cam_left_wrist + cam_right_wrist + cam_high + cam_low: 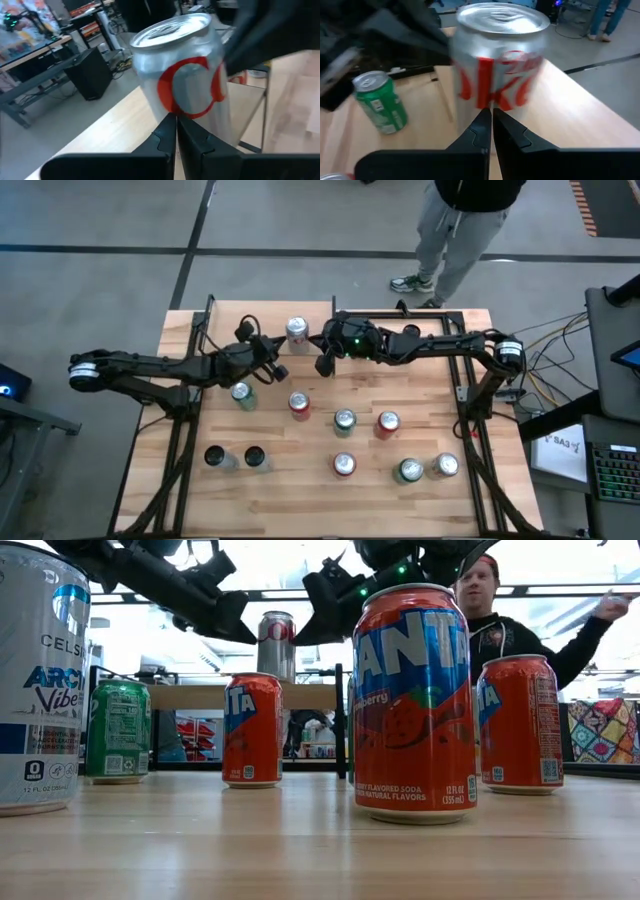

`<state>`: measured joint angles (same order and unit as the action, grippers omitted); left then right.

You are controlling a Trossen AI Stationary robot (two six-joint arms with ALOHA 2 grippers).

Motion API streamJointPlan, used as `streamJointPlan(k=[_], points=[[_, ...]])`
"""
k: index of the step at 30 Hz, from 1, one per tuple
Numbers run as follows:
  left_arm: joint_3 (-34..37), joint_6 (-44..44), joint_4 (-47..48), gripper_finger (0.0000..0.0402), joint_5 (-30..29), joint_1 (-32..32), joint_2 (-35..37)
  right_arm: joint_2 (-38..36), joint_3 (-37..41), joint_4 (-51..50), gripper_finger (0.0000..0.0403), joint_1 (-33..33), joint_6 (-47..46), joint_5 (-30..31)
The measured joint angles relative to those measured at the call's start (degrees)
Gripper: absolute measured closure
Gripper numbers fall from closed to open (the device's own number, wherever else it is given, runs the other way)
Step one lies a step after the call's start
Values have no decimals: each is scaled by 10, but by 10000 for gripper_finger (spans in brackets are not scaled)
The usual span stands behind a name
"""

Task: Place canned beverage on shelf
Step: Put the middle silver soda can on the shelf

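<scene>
A silver canned beverage with red lettering (297, 332) stands upright, bottom down, on the shelf (258, 315), a light wood board with black posts at the table's far left. It shows close up in both wrist views (185, 75) (497, 65) and between the two grippers in the low view (277, 643). My left gripper (279, 370) is shut, just near and left of the can. My right gripper (324, 366) is shut, just near and right of it. The low view shows no clear gap between either gripper and the can.
Several cans stand on the tabletop near the shelf: a green one (243, 394), red ones (299, 404) (387, 423), others toward the near right (410, 470). Two dark-topped containers (215, 457) stand near left. A person (455, 230) stands beyond the far edge.
</scene>
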<state>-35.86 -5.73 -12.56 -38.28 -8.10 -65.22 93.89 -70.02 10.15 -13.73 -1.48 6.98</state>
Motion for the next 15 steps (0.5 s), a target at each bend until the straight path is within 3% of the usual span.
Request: streamJointPlan(k=[9, 15], points=[[0, 8, 40, 402, 1, 4, 16, -2, 0, -18, 394, 5, -6, 5], [0, -13, 58, 402, 131, 9, 29, -4, 0, -23, 394, -5, -2, 54]])
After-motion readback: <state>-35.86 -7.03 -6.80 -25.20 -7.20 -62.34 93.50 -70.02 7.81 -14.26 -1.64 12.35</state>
